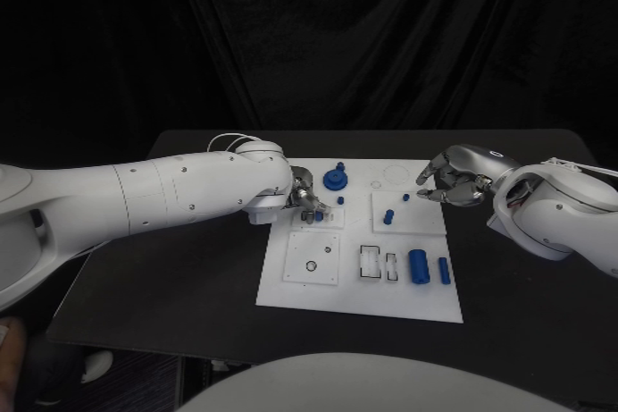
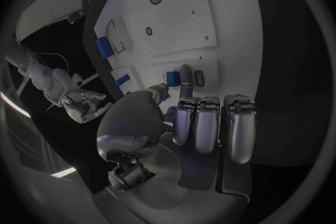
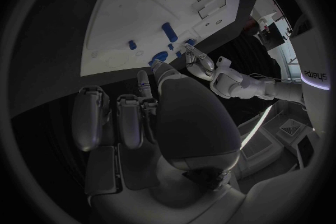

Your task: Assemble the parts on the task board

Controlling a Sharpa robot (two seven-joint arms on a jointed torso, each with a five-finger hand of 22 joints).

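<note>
Item: my left robot hand [image 1: 304, 196], fingers pinching a small blue plastic peg [image 1: 313, 217] over the white task board [image 1: 299, 291] on the black desk [image 1: 168, 278]. My right robot hand [image 1: 454, 181]: loosely curled, holding nothing. Risk: a tilted peg jams at its socket.

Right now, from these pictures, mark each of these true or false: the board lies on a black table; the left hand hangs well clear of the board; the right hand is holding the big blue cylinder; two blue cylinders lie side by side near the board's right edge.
1. The white board lies on a black table. True.
2. The left hand hangs well clear of the board. False: it is down over the board's upper left part, fingertips at a small blue part.
3. The right hand holds the big blue cylinder. False: that cylinder lies on the board, apart from the hand.
4. A thinner blue cylinder lies beside the big one near the board's right edge. True.
</note>
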